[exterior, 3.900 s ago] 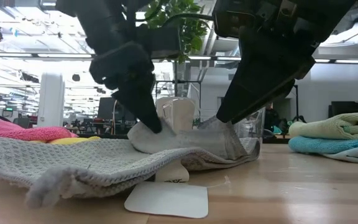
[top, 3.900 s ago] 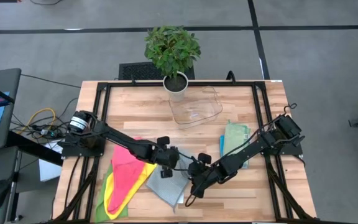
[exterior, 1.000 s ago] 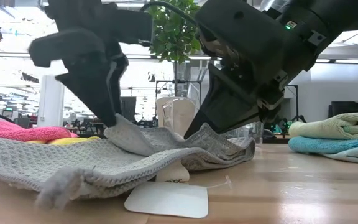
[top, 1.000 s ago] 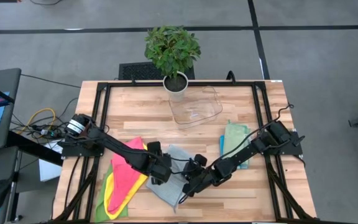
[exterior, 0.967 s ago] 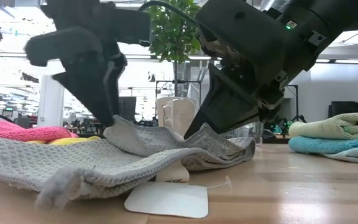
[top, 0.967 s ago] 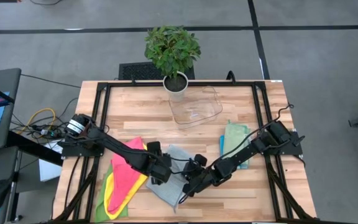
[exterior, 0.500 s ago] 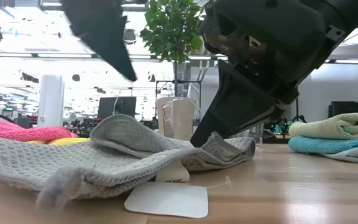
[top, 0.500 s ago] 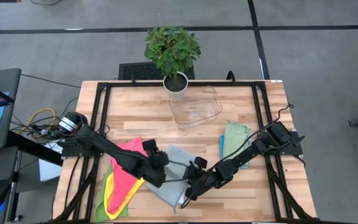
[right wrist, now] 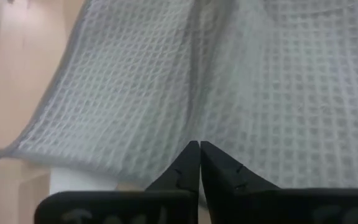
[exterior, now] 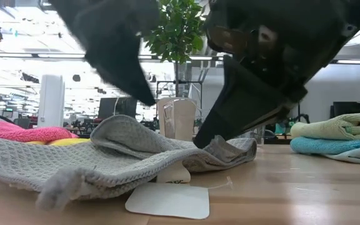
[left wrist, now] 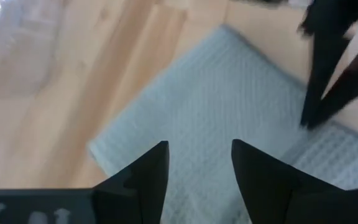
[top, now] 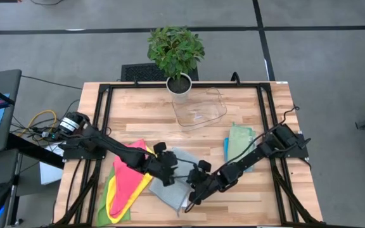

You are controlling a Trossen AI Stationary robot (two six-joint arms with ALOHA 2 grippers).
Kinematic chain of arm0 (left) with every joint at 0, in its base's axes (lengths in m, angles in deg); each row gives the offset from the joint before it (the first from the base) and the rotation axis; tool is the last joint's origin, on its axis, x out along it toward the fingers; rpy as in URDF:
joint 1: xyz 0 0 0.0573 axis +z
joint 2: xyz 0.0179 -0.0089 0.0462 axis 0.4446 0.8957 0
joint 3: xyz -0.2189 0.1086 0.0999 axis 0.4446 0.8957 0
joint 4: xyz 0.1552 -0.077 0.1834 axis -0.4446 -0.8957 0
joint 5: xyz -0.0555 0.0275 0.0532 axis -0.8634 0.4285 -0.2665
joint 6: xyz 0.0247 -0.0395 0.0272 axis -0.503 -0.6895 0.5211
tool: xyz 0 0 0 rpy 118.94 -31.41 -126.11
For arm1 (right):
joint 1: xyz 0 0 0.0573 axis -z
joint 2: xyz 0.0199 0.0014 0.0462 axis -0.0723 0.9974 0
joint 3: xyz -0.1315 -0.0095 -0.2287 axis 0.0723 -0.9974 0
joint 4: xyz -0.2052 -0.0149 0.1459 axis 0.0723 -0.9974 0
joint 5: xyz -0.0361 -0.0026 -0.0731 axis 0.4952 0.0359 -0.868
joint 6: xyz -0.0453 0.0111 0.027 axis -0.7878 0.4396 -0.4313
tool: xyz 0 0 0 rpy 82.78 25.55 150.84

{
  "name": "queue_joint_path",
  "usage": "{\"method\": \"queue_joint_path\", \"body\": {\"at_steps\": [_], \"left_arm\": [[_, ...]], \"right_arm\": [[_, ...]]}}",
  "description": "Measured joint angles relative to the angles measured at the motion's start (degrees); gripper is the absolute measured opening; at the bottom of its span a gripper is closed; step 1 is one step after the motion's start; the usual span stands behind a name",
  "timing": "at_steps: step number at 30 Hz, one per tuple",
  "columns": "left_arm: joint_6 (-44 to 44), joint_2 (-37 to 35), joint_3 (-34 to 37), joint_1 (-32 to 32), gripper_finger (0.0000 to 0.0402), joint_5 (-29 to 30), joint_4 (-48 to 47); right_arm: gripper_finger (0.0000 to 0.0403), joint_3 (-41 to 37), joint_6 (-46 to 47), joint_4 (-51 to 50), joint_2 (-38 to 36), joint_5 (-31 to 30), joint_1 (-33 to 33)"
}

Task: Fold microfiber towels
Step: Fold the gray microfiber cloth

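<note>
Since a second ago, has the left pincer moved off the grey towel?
Yes. The left pincer has lifted clear of the grey towel, rising against the potted plant behind.

Both arms are black, long and thin, made of short pieces joined together. The left arm (top: 116,152) has a round silver end near its base. The right arm (top: 258,152) has thin black cables along it.

You get even, soft overhead light on the pale wooden table (top: 138,107), with faint shadows. Bright ceiling lights glare behind the low view, silhouetting both arms. Your left wrist view is motion-blurred.
</note>
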Motion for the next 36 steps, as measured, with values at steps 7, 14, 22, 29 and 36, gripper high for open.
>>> {"method": "queue_joint_path", "body": {"at_steps": [7,14,22,29,36], "left_arm": [[-7.79,0.07,7.12,-0.38,0.012,-0.78,2.18],[-6.66,0.07,8.27,-1.53,0.0095,-0.39,-0.46],[-8.69,0.07,9.94,-1.55,0.0093,-0.19,-0.52],[-4.74,-1.53,7.84,-1.46,0.0093,-0.42,-1.37],[-4.19,-4.28,7.84,-1.45,0.0093,-1.23,-4.49]], "right_arm": [[0.0029,0.0,0.5,0.0,0.0,0.17,-0.06],[0.003,0.0,0.48,0.0,-0.02,0.17,-0.15],[0.0038,0.35,-0.74,-0.72,-0.29,0.35,0.08],[0.004,3.42,-9.68,-0.27,-4.34,1.35,-0.06],[0.0096,9.97,-27.93,1.82,-2.69,3.8,-2.93]]}}
